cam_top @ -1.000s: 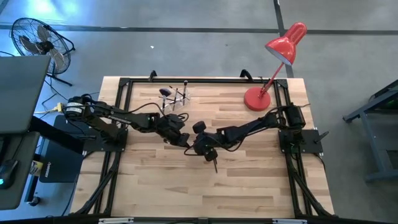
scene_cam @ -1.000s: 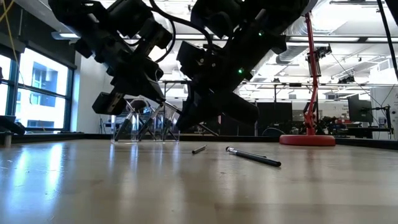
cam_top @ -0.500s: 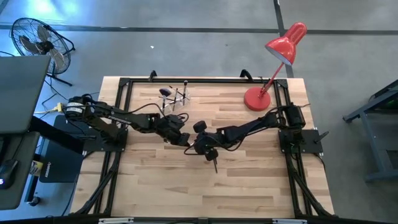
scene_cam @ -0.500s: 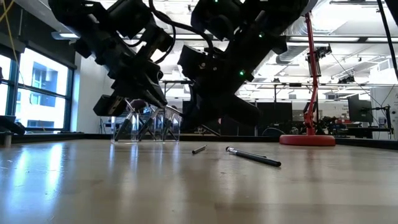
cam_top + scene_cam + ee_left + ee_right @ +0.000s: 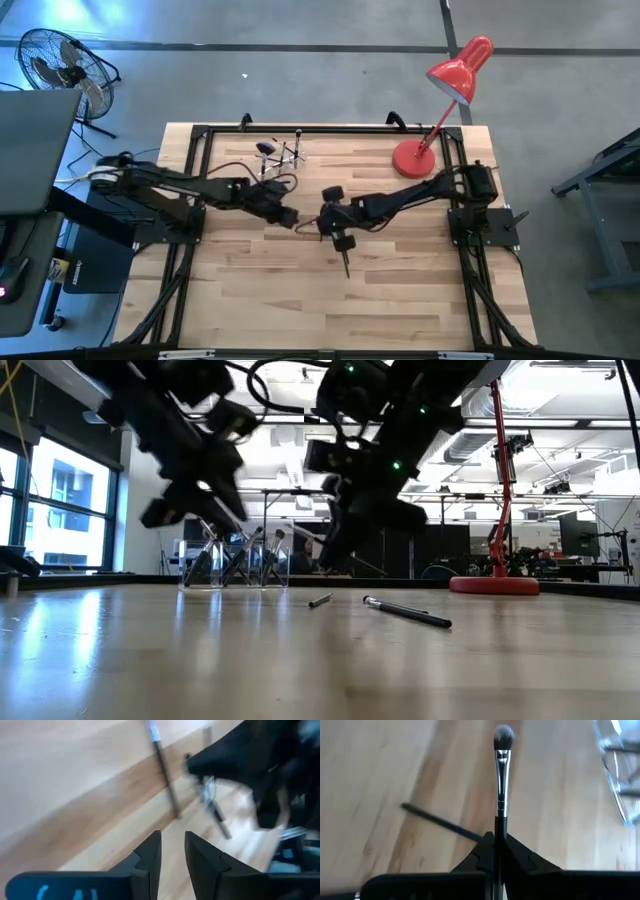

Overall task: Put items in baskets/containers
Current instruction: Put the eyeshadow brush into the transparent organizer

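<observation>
the right gripper (image 5: 499, 851) is clamped on a makeup brush (image 5: 501, 780) near the table's (image 5: 400, 290) middle, its tuft pointing away from the fingers. the left gripper (image 5: 172, 851) hovers just beside it, fingers slightly apart, holding nothing. the clear cup (image 5: 236, 563) stands toward the back with several brushes in it; two more brushes (image 5: 408, 612) lie loose on the wood.

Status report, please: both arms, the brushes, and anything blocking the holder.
Right end effector shut on a makeup brush, mid-table. Left end effector empty, slightly parted. Two brushes loose on table. Clear holder holds several; nothing blocking.
</observation>
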{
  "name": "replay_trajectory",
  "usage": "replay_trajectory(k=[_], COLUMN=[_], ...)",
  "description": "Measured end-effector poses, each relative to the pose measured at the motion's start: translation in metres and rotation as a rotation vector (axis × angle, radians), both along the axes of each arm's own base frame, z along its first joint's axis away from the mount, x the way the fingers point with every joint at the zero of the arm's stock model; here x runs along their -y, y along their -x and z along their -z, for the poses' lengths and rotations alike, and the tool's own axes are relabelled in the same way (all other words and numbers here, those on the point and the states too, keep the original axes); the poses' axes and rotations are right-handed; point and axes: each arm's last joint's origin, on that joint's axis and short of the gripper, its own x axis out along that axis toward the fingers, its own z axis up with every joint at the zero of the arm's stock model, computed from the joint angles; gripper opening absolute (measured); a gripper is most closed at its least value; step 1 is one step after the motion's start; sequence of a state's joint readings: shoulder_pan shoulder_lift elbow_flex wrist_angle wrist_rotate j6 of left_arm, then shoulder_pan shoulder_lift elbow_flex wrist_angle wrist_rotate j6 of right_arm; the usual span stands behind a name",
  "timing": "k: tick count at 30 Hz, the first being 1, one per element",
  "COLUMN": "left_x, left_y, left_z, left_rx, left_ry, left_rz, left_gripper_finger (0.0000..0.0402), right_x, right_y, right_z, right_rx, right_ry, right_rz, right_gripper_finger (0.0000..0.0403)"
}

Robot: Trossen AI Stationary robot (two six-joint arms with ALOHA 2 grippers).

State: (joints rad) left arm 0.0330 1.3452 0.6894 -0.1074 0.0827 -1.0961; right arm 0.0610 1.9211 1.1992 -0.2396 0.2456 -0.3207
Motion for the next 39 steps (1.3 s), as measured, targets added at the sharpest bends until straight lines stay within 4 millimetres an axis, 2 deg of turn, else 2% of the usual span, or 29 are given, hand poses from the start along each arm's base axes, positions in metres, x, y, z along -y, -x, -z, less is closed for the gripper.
replay_trajectory(k=[6, 12, 15, 18, 25, 30, 34, 39], left_x=[-0.003, -0.007, -0.008, -0.009, -0.008, -0.008, -0.008, -0.008], left_y=[0.042, 0.088, 0.110, 0.130, 0.164, 0.177, 0.182, 0.183], left_z=[-0.032, -0.051, -0.051, -0.041, -0.023, -0.018, -0.020, -0.021], left_rx=[-0.042, -0.032, 0.005, 0.025, 0.149, 0.220, 0.256, 0.256], left_ry=[-0.230, -0.445, -0.521, -0.575, -0.621, -0.641, -0.643, -0.657], left_rz=[-0.010, -0.061, -0.093, -0.099, -0.131, -0.159, -0.160, -0.157], left_gripper_finger=[0.0083, 0.0083, 0.0083, 0.0083, 0.0083, 0.0083, 0.0083, 0.0083], right_x=[0.029, 0.057, 0.067, 0.076, 0.099, 0.129, 0.150, 0.161], right_y=[0.004, -0.007, -0.013, -0.023, -0.039, -0.054, -0.063, -0.086], right_z=[-0.016, -0.027, -0.037, -0.056, -0.094, -0.078, -0.074, -0.056], right_rx=[0.077, 0.273, 0.394, 0.522, 0.746, 0.862, 1.057, 1.056], right_ry=[-0.194, -0.406, -0.466, -0.511, -0.460, -0.520, -0.656, -0.657], right_rz=[0.182, 0.330, 0.397, 0.433, 0.474, 0.538, 0.481, 0.455], right_gripper_finger=[0.0009, 0.0009, 0.0009, 0.0009, 0.0009, 0.0009, 0.0009, 0.0009])
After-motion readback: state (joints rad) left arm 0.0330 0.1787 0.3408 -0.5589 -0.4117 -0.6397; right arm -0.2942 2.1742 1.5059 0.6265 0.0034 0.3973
